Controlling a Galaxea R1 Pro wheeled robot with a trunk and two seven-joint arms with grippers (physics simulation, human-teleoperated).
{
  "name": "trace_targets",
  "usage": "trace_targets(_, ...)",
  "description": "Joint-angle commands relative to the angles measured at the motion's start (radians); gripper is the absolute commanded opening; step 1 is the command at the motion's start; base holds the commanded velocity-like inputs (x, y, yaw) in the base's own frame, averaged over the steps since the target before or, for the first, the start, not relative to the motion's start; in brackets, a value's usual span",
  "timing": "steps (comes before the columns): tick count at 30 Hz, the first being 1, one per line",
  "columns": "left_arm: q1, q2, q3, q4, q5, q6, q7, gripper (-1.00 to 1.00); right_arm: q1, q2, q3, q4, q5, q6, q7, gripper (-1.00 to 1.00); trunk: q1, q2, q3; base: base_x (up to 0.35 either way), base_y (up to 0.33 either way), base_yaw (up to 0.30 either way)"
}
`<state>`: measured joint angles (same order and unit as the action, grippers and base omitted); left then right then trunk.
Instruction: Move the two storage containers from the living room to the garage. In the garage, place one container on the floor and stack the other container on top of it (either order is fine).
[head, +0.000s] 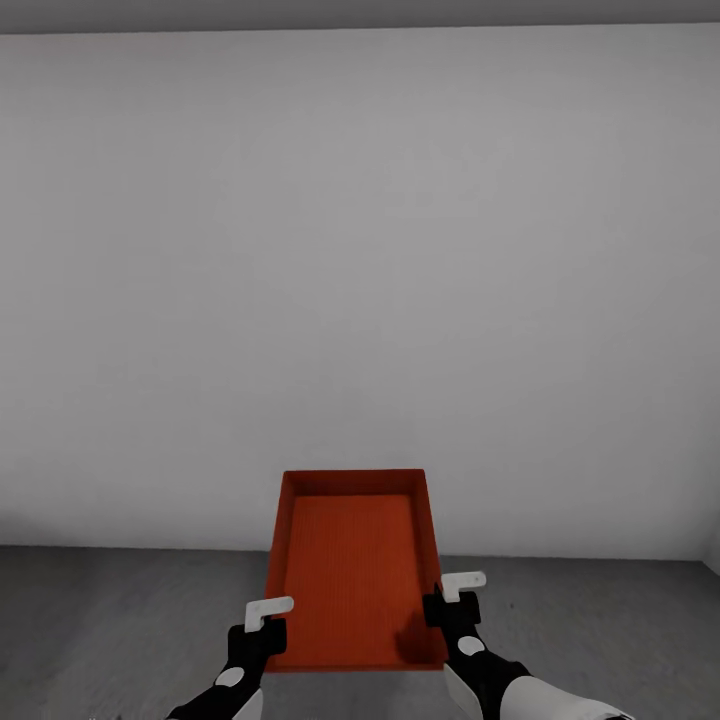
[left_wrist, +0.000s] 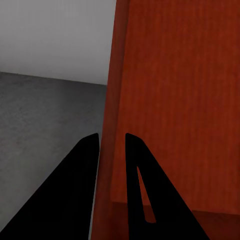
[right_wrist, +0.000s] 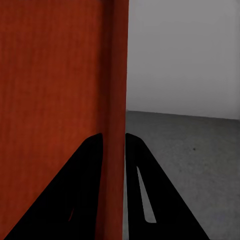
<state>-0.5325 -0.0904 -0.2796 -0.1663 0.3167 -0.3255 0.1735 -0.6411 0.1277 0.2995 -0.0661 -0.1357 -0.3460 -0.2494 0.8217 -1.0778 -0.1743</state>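
1. A plain white wall (head: 360, 280) took up most of what stood ahead, meeting the dark grey floor (head: 120, 620) just behind the bin.
2. The floor ran bare and speckled beneath the bin and to either side of it.
3. The red-orange bin (head: 355, 570) hung in front of the wall, carried above the floor between the two arms, open top up and nothing inside it.
4. The left gripper (head: 265, 625) was pinched onto the bin's left side wall near its near corner; in the wrist view its fingers (left_wrist: 75, 200) sat one on each face of the thin wall with barely a gap.
5. The right gripper (head: 452, 598) was closed the same way on the bin's right side wall, one finger (right_wrist: 80, 200) inside and one outside.
6. I would judge the bin light and fairly stiff, but its walls were thin and smooth, so a one-sided pull could flex or slip it. Holding both side walls close to the rim, evenly, looked the sound way to carry it and set it down flat.
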Motion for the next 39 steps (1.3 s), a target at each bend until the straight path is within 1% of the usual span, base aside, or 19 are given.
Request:
trace_targets(1,-0.001,0.0,0.014,-0.001,0.004,-0.037,0.023,-1.0,-0.001,0.003,-0.048,0.003,-0.01,0.002,0.027,-1.0,0.0,-0.001,-0.003,0.0,0.0,0.0)
trace_targets(39,-0.001,0.0,0.013,0.0,-0.002,-0.037,0.021,-1.0,-0.001,0.001,-0.048,0.003,-0.01,0.001,0.033,-1.0,0.0,-0.001,-0.064,0.0,0.0,0.0)
